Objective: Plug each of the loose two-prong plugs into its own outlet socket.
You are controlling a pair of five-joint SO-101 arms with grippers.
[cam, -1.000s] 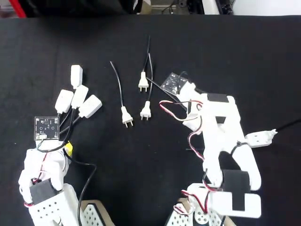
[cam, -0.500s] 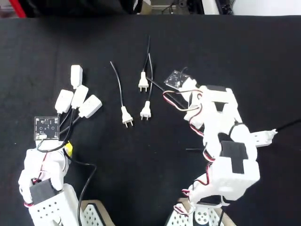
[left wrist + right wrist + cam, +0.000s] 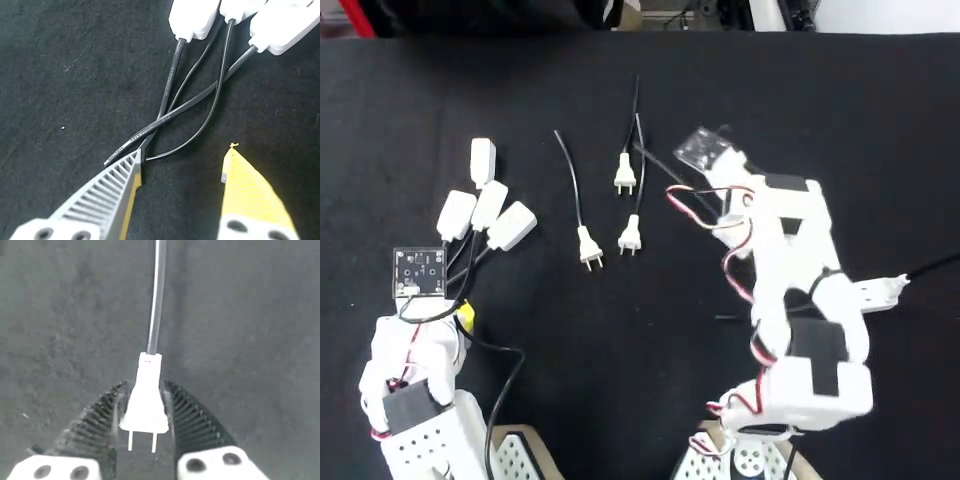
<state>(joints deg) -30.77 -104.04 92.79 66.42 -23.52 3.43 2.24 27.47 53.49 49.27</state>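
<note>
at the near left, your left gripper (image 3: 184, 155) sits low over the black table (image 3: 840, 110) with its fingers spread apart, grasping nothing. the black socket cables (image 3: 165, 119) lie between and just ahead of them. just beyond, four white outlet sockets (image 3: 488, 203) lie fanned close together. in the middle, three loose plugs (image 3: 629, 238) lie on the table, prongs pointing near and cords running far. to the right, your right gripper (image 3: 144, 386) has its fingers clamped on the sides of a fourth plug (image 3: 145, 412), with its cord (image 3: 157, 295) leading straight away.
</note>
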